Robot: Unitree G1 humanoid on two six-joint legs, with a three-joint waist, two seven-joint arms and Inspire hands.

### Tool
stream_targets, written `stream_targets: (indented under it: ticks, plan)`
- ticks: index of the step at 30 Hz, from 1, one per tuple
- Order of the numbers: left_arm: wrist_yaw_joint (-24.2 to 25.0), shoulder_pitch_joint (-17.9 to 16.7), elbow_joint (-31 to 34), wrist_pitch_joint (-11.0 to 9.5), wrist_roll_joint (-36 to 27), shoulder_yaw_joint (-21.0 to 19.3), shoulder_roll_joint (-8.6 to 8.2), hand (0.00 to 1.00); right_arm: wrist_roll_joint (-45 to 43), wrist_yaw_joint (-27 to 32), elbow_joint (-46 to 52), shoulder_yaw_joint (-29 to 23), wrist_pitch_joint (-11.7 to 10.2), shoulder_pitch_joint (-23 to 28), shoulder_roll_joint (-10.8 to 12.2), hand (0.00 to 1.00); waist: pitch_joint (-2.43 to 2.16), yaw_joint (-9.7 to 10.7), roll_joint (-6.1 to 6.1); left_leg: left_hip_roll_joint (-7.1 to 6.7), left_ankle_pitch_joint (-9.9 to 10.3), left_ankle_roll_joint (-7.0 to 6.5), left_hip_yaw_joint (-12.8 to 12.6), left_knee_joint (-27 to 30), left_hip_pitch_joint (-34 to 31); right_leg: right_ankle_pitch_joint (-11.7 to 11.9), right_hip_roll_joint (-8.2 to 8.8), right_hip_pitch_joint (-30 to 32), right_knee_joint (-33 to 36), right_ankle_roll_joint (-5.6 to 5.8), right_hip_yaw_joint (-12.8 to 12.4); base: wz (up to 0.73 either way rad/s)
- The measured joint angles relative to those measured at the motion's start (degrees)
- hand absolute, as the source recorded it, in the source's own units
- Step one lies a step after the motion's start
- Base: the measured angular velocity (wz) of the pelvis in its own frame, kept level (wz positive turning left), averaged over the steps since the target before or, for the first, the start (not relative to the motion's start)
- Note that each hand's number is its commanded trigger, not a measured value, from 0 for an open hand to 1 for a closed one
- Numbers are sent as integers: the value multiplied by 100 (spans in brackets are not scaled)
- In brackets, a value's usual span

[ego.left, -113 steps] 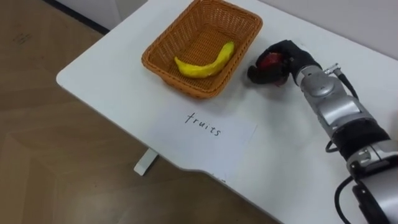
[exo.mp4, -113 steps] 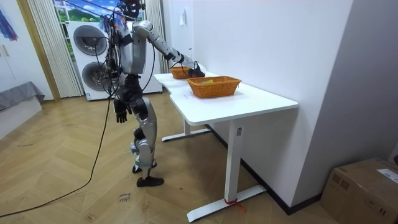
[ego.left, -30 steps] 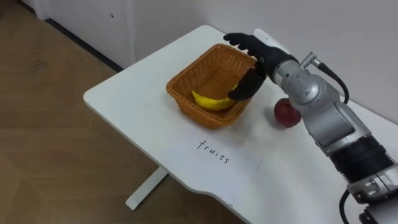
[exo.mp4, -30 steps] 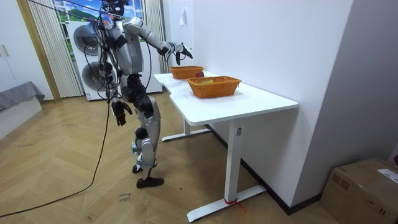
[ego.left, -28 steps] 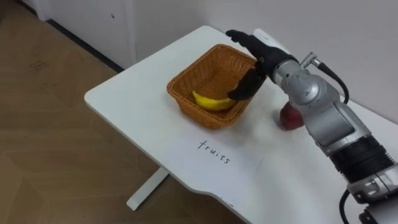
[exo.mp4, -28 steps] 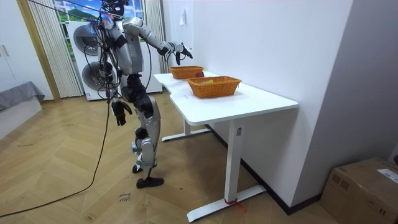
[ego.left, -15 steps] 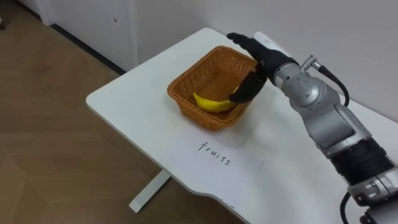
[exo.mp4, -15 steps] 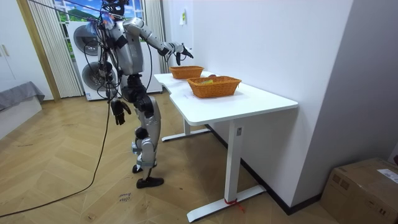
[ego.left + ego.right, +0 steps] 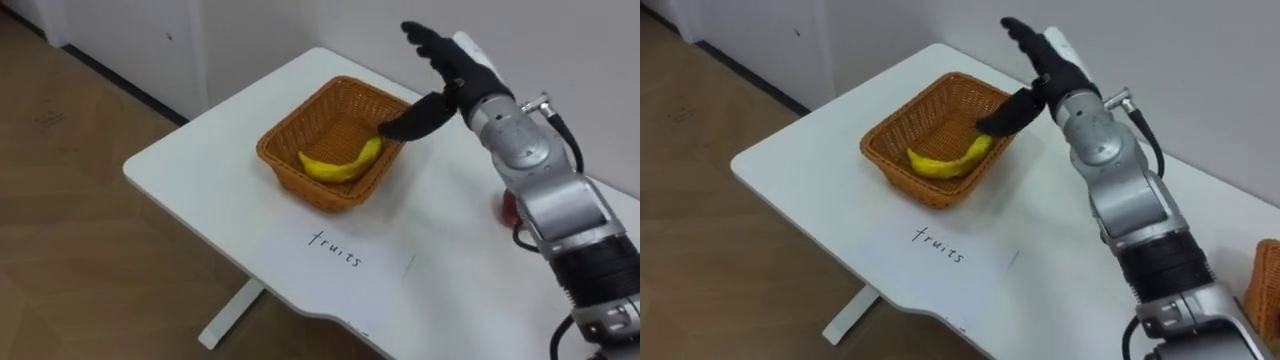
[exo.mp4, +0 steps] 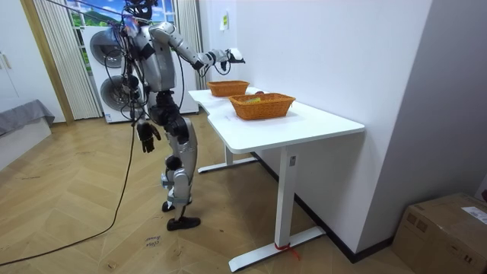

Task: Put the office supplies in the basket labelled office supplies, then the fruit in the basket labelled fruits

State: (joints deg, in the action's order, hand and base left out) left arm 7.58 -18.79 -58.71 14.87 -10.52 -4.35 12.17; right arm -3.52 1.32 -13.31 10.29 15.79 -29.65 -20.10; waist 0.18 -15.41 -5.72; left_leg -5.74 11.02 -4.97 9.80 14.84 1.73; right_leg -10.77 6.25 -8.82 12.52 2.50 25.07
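A yellow banana [image 9: 338, 164] lies in the wicker fruit basket [image 9: 290, 178] near the table's left end. My right hand [image 9: 452, 62] is open, fingers straight, raised above the basket's far right rim and holding nothing. A red apple [image 9: 506, 208] rests on the table to the right of the basket, mostly hidden behind my right forearm. In the room view I stand at the table's end with the right arm stretched out over it, and my left hand [image 10: 144, 135] hangs at my side.
A paper label [image 9: 340, 250] with handwriting lies on the white table [image 9: 200, 180] in front of the basket. A second wicker basket [image 9: 1268, 288] shows at the right edge. The table's edge is close on the left, over wooden floor.
My right hand has lifted up from the basket's right rim, still open. The apple now shows farther right, behind my forearm. The camera has shifted slightly.
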Motion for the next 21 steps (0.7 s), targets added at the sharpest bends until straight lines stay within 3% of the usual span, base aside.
stream_targets:
  ticks: [4,10,16,21]
  plan:
    - [-116,-4,4,-28,5,-6,2,0,332,441,-2,-108,-8,189,-23,0,9,224,109,-1,2,-3,-41,1,18,2,-5,7,0,4,-149,-7]
    - [-56,-110,39,-120,8,-8,-27,0,709,688,-1,-486,-23,379,-47,0,-45,415,258,16,6,-11,-186,-23,47,-6,-9,53,12,16,-306,-14]
    - [-56,-163,36,-123,10,-42,-25,0,1232,865,-31,-768,-34,439,-158,0,-60,601,198,33,3,-9,-225,-39,87,-5,-13,30,21,16,-311,-2]
    - [-69,-237,37,-151,7,-61,-27,0,1330,854,-112,-769,-134,941,-248,0,-77,639,102,33,5,-10,-225,-88,194,-4,-13,-63,7,17,-310,0]
